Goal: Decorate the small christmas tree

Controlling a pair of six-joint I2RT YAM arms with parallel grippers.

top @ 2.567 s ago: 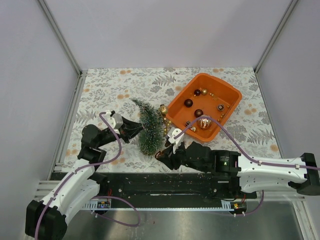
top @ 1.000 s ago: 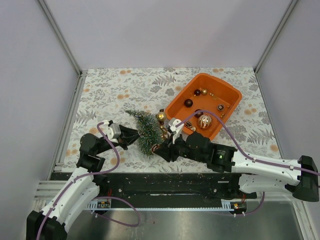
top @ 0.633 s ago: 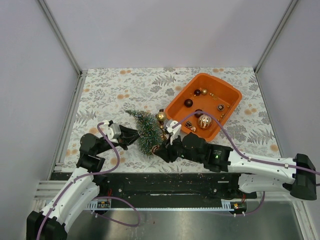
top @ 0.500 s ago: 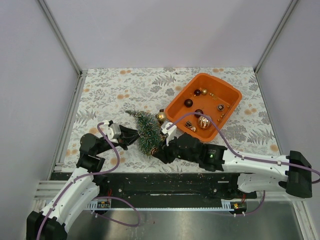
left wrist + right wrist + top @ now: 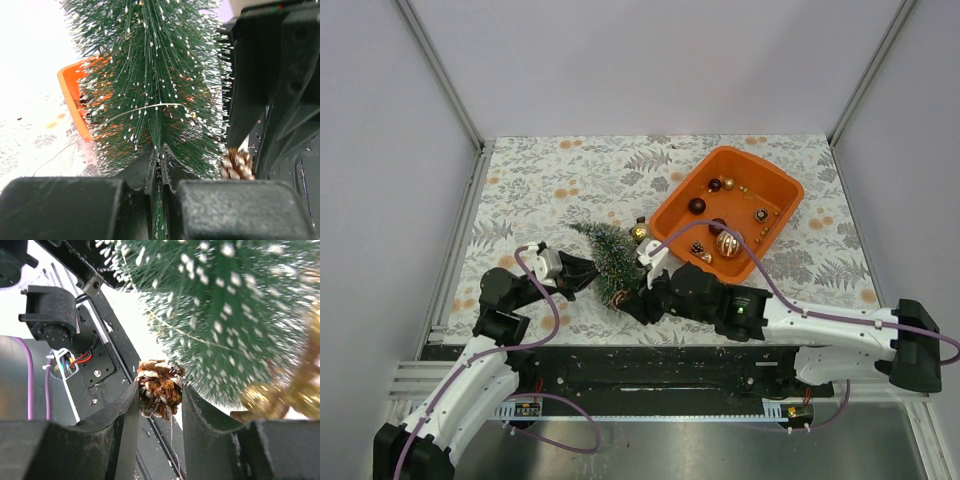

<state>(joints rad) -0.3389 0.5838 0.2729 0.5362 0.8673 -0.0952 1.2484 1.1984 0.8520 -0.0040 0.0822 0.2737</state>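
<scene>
Frosted green, the small christmas tree [image 5: 611, 256] is clamped in the left tool [image 5: 160, 172]; a pine cone [image 5: 159, 381] is pinched by the right tool [image 5: 159, 392].

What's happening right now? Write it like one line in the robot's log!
left end effector: shut on small christmas tree | right end effector: holding pine cone at tree's lower branches

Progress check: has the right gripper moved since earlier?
Yes: right gripper, gripping a pine cone, shifted left from the orange tub toward the small christmas tree.
</scene>
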